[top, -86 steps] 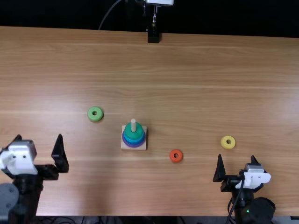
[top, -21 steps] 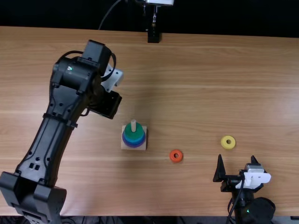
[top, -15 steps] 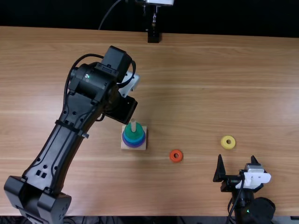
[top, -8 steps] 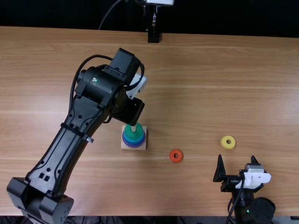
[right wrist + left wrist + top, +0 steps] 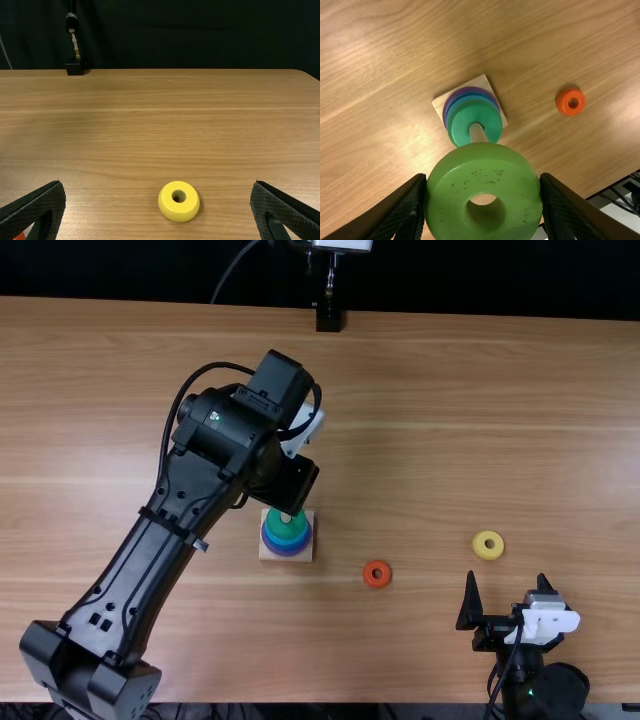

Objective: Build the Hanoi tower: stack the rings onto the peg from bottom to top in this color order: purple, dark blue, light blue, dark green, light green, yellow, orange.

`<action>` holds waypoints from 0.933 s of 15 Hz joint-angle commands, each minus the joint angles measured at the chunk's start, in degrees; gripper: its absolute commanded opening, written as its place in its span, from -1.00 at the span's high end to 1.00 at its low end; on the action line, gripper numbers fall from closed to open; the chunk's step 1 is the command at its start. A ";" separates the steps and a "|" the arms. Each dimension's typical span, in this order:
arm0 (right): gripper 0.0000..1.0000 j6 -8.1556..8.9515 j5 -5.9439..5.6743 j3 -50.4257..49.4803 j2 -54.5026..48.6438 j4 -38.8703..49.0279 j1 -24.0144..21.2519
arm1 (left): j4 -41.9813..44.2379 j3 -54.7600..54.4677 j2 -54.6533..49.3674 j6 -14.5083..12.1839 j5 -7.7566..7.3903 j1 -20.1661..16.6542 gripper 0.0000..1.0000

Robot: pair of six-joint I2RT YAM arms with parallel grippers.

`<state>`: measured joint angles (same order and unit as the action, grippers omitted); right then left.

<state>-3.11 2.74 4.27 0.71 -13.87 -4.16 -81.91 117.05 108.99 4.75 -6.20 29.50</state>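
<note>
In the top view my left gripper (image 5: 290, 480) hangs over the far side of the peg's square base (image 5: 270, 554). The left wrist view has the left gripper (image 5: 483, 195) shut on the light green ring (image 5: 455, 172), held above the wooden peg (image 5: 477, 132). A dark green ring (image 5: 461, 120) tops the stack, with blue and purple rings (image 5: 451, 97) below. The right gripper (image 5: 508, 602) stands at the near right; in its wrist view the right gripper (image 5: 158, 207) is open, the yellow ring (image 5: 178, 201) lying beyond it. The orange ring (image 5: 377, 574) lies right of the base.
The left arm (image 5: 130, 570) stretches over the table's left part. At the far edge of the table (image 5: 450, 380) stands a small black mount (image 5: 328, 318). The yellow ring (image 5: 488, 545) lies on the table just beyond the right gripper.
My left arm has come in from the near left, and the light green ring is lifted off the table. Lately the gripper shifted right and nearer, over the peg. The right arm kept still.
</note>
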 commanded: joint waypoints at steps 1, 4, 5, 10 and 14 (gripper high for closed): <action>-1.00 -0.15 0.32 -3.48 -0.71 -4.65 -0.49 | 0.17 0.89 -0.97 0.31 -0.34 1.09 1.00; -1.00 -0.15 0.32 -3.48 -0.71 -4.65 -0.49 | 0.17 0.81 1.14 2.10 -0.34 1.62 1.00; -1.00 -0.15 0.32 -3.48 -0.71 -4.65 -0.49 | 0.28 0.37 1.14 2.10 -0.34 1.62 1.00; -1.00 -0.15 0.32 -3.48 -0.71 -4.65 -0.49 | 0.91 -1.65 1.23 2.10 -0.13 1.53 1.00; -1.00 -0.15 0.32 -3.48 -0.71 -4.65 -0.49 | 2.39 -4.38 1.23 2.10 -0.24 1.09 1.00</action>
<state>-3.09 2.74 4.29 0.69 -13.89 -4.16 -79.70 113.49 109.16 6.28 -6.20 30.74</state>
